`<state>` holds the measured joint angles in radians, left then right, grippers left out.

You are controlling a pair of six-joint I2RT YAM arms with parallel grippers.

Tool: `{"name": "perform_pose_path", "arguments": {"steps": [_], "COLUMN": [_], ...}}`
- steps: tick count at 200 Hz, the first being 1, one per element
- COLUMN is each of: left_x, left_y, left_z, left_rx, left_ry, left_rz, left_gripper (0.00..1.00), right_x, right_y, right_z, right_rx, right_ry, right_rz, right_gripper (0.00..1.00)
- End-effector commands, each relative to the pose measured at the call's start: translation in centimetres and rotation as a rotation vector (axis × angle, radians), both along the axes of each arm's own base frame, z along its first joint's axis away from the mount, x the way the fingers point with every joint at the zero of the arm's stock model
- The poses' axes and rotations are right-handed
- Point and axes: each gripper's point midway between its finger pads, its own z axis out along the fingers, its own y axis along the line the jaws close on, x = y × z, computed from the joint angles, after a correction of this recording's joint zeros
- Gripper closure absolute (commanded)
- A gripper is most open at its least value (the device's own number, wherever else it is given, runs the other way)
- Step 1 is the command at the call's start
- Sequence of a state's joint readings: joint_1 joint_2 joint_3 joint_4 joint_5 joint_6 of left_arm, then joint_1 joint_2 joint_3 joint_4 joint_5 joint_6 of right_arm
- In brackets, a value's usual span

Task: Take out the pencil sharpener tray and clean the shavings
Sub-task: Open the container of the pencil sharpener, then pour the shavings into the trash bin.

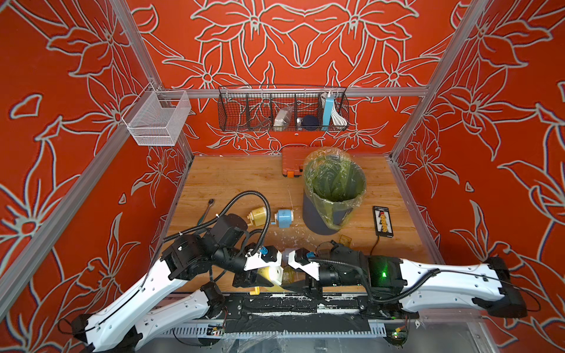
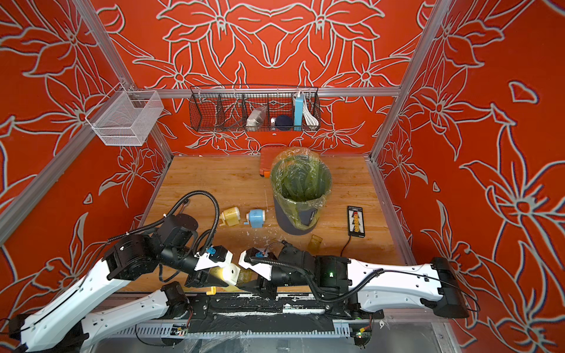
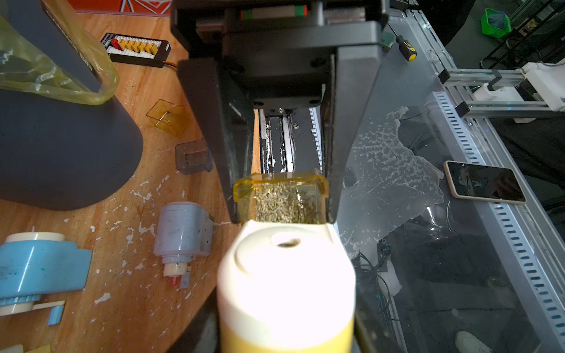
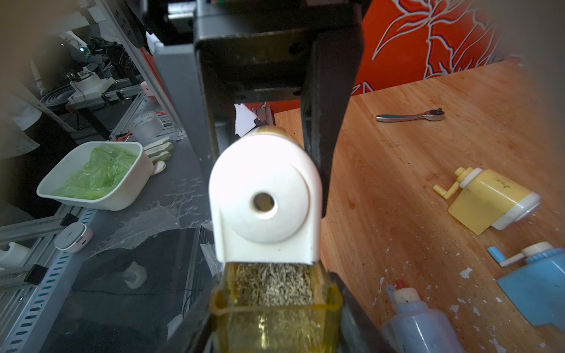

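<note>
Amber plastic is showing between the two arms, right at the front edge of the worktop (image 1: 232, 180) and about midway along it. That is the tray (image 3: 279, 186), poking out of the base of the pencil sharpener (image 4: 263, 198) and packed with pale shavings (image 4: 272, 284).

The left gripper (image 4: 269, 183) is holding the sharpener's body, its fingers (image 4: 330, 137) clamped on either flank. The right gripper (image 3: 282, 209) is facing it, fingers (image 3: 226, 137) squeezing the tray's two side walls with no gap showing between pad and plastic.

So the pull is what is being set up here, I'd say. To do it well, the right arm should be drawing straight back along the tray's slide line while the left is bracing the body dead steady, since any twist risks jamming it. Keeping the tray level matters too, or that load is going over the front edge instead of into the lined bin (image 1: 333, 195) standing right of centre, further back. Loose flakes (image 3: 143, 195) are lying scattered on the wood nearby.
</note>
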<state>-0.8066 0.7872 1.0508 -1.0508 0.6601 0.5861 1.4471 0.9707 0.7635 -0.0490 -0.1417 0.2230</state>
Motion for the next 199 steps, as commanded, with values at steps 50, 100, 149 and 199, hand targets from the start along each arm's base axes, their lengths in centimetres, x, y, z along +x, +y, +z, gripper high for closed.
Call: {"name": "perform_pose_path", "arguments": {"steps": [50,100,149,199], "left_x": [-1.3,-1.1,-0.9,-0.6], "left_y": [0.5,1.0,1.5,2.2], "left_z": [-2.0,-1.7,-3.1,-4.7], "left_rx": [0.074,0.067,0.099,0.163], "left_ry": [0.047,-0.001,-0.015,-0.029], "left_rz": [-0.041,-0.026,-0.011,-0.001], "left_gripper": [1.00,1.00,1.00,1.00], "right_x": [3.1,3.0,8.5,14.6], "right_y": [-3.2,-4.5,-8.7,-13.3], "right_z": [2.6,1.6,6.1,13.6], "right_rx": [0.076,0.064,0.119,0.169], "right_ry": [-0.068,-0.036,-0.095,0.015], "right_rz": [-0.182,-0.196,-0.554,-0.842], "right_gripper": [1.00,1.00,1.00,1.00]}}
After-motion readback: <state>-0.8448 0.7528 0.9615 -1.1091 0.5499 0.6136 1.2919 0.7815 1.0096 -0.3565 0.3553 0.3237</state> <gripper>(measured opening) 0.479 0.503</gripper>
